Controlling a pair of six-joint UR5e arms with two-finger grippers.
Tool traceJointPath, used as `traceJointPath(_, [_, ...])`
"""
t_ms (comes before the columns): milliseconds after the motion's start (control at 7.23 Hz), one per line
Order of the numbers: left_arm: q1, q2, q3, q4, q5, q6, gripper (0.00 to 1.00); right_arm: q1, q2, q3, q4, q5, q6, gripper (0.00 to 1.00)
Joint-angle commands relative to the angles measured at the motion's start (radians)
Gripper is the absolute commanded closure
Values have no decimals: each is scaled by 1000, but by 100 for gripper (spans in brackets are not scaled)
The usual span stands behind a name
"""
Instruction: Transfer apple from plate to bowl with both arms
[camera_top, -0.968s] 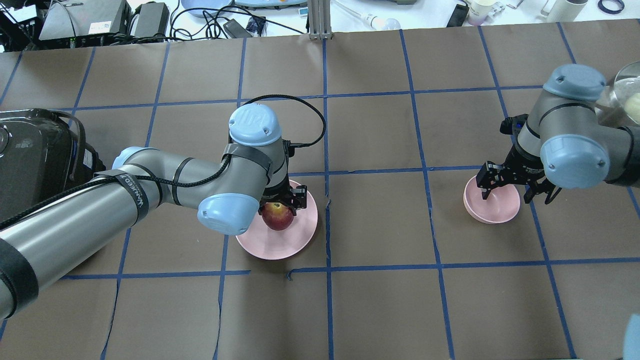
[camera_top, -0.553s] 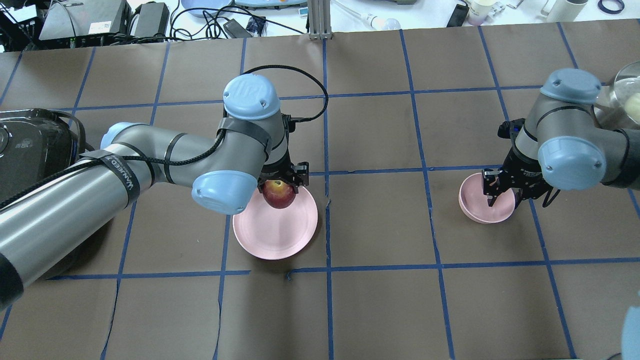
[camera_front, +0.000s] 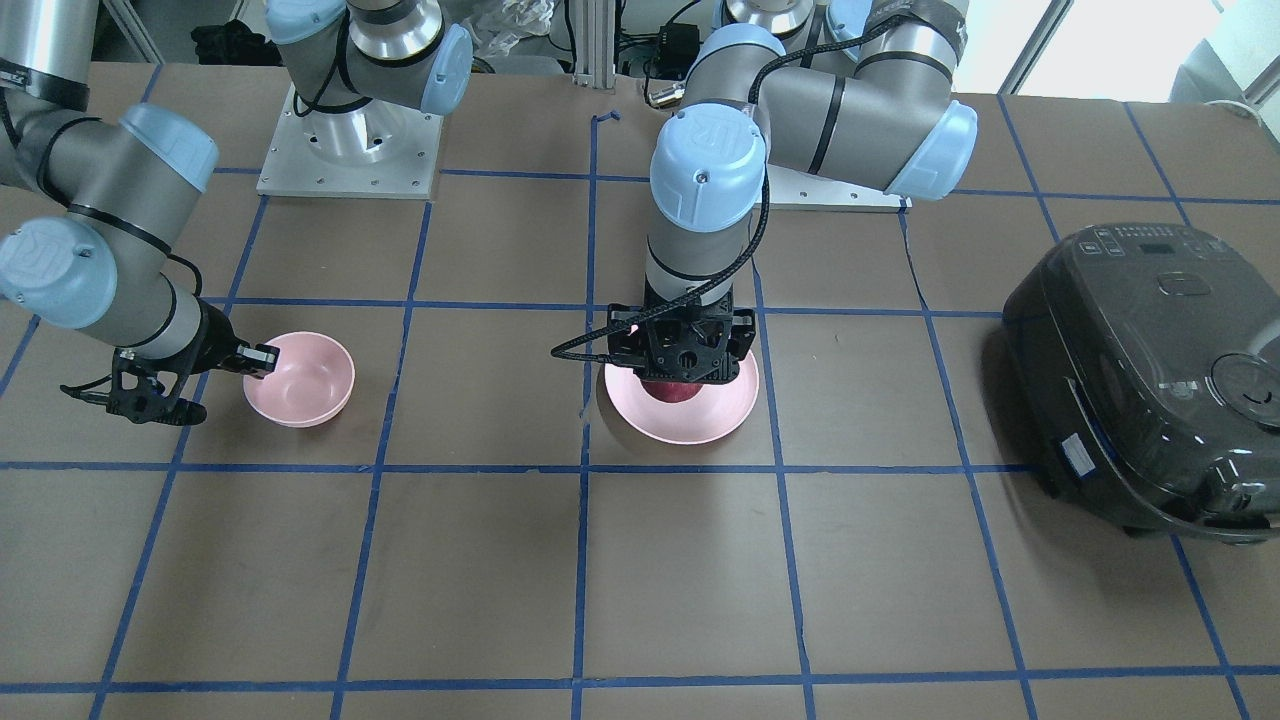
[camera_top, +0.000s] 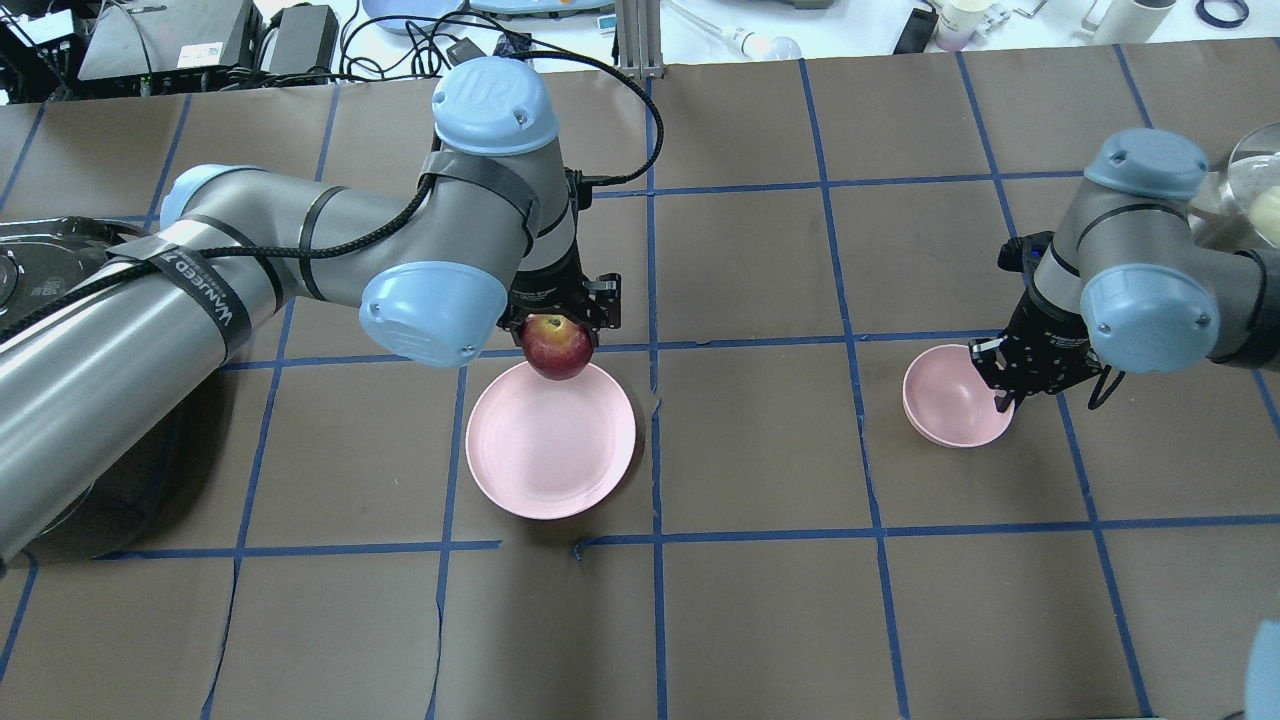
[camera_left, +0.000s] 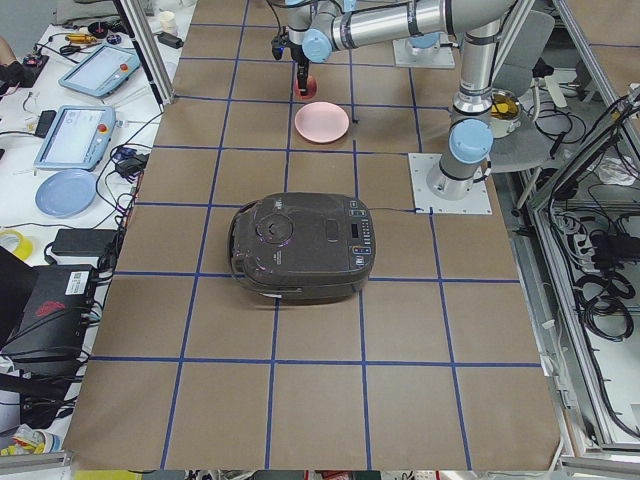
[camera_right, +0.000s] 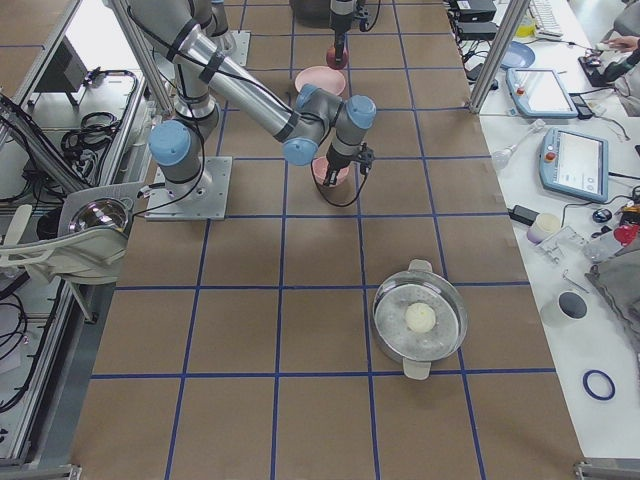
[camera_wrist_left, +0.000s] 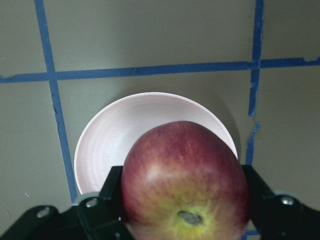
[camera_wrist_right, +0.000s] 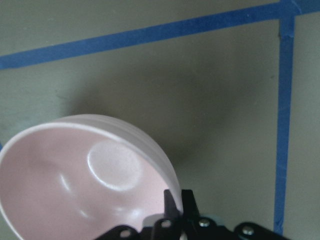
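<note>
My left gripper (camera_top: 557, 332) is shut on the dark-red apple (camera_top: 557, 348) and holds it in the air over the far edge of the pale-pink plate (camera_top: 550, 455). In the left wrist view the apple (camera_wrist_left: 185, 185) sits between the jaws with the plate (camera_wrist_left: 107, 145) below it. My right gripper (camera_top: 1000, 385) is shut on the right rim of the small pink bowl (camera_top: 945, 408). The right wrist view shows the bowl (camera_wrist_right: 75, 185) tilted, with the fingers pinching its rim. In the front view the apple (camera_front: 672, 391) is mostly hidden under the left gripper (camera_front: 680, 368). The bowl also shows in that view (camera_front: 300, 385).
A dark rice cooker (camera_front: 1150, 380) stands at the table's left end, under my left arm. A glass-lidded pot (camera_right: 420, 320) stands at the right end. Blue tape lines grid the brown table.
My left gripper has risen with the apple, off the plate and toward the far side. My right gripper has closed on the bowl's rim, and the bowl has shifted slightly left.
</note>
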Motion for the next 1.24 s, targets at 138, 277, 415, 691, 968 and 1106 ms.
traceJointPath(138, [0,-1,1,4,-1,-2,63,49,-13,-145,247,167,6,100])
traceJointPath(277, [0,-4,1,4,-1,-6,64,119,-5,-139,238,172,22,100])
traceJointPath(415, [0,-4,1,4,-2,-6,63,220,1,-135,177,171,32,100])
traceJointPath(691, [1,-4,0,5,-1,-5,63,297,36,-69,16,190,121,100])
traceJointPath(968, [1,-4,1,7,1,-6,63,304,50,-29,-34,204,131,100])
traceJointPath(1106, [1,-4,0,5,1,-6,63,329,58,-29,-37,258,131,100])
